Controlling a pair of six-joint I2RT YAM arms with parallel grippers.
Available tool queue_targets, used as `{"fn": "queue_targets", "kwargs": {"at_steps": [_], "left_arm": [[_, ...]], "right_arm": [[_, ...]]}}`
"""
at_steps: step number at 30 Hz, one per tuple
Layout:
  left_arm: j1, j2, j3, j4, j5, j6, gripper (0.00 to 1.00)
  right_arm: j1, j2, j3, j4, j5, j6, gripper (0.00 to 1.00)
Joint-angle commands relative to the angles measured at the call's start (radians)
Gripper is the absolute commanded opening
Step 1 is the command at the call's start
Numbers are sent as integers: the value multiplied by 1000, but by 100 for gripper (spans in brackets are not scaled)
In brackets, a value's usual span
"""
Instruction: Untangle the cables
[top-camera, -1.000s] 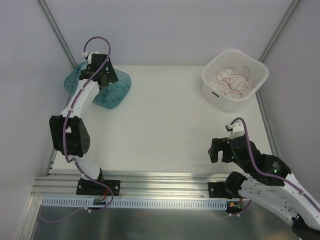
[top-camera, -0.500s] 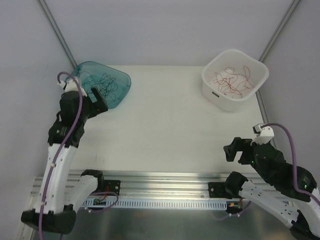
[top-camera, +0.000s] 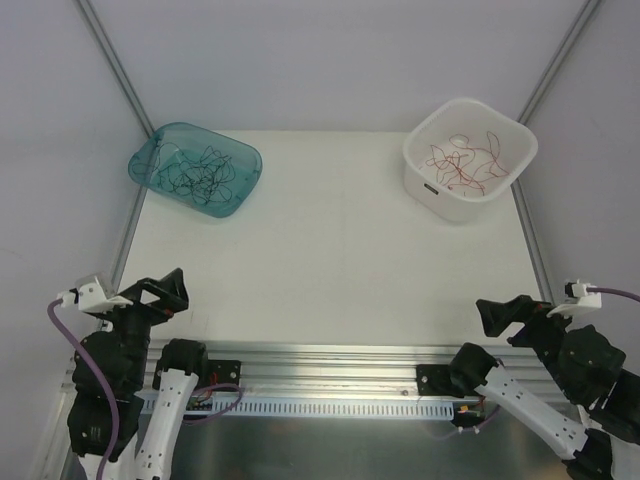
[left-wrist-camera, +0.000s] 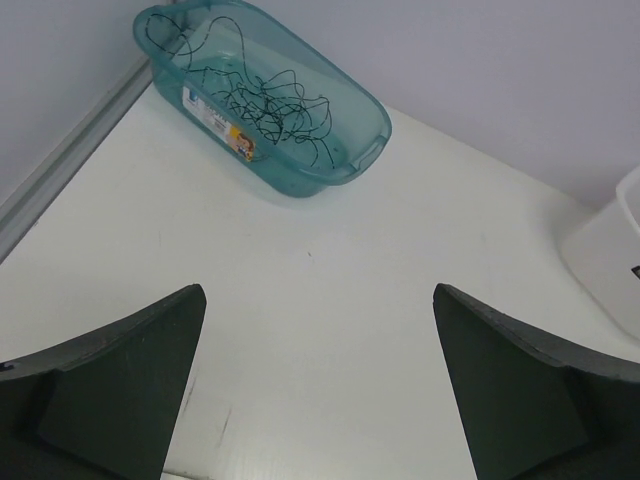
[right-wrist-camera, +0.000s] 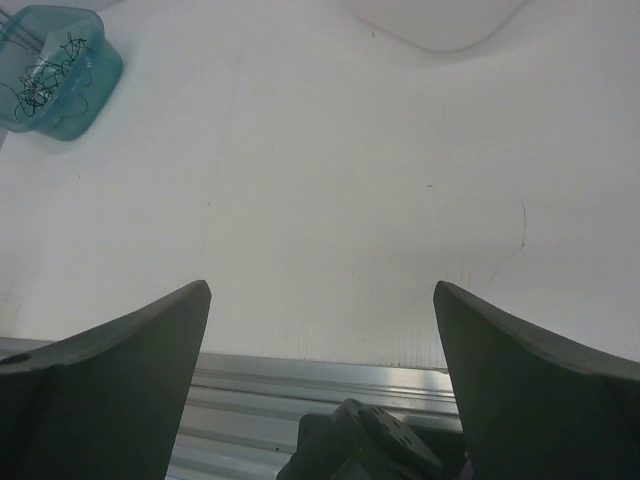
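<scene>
Both arms have pulled back to the near edge, left gripper (top-camera: 165, 293) and right gripper (top-camera: 497, 313) spread and empty, leaving black cables (top-camera: 200, 172) in the far-left teal tub (top-camera: 255, 160) and red cables (top-camera: 465, 160) in the far-right white bin (top-camera: 450, 205), so the sorting looks finished.

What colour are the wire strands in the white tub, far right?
Red strands in the white tub; clearest in the top external view.

Cables (top-camera: 200, 172) in left tub (top-camera: 252, 168), right bin (top-camera: 450, 205)
</scene>
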Motion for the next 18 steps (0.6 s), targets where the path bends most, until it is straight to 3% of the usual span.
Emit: {"fn": "queue_targets", "kwargs": {"at_steps": [1, 4, 10, 18], "left_arm": [[-2, -140, -15, -26, -98, -25, 99], [-2, -209, -23, -29, -155, -36, 99], [-2, -206, -32, -48, -212, -63, 99], [-2, -206, -55, -46, -207, -91, 99]], "right_arm": [[1, -43, 7, -17, 29, 25, 100], [-1, -91, -6, -4, 37, 28, 100], [1, -123, -6, 12, 61, 36, 100], [1, -123, 1, 25, 75, 28, 100]]}}
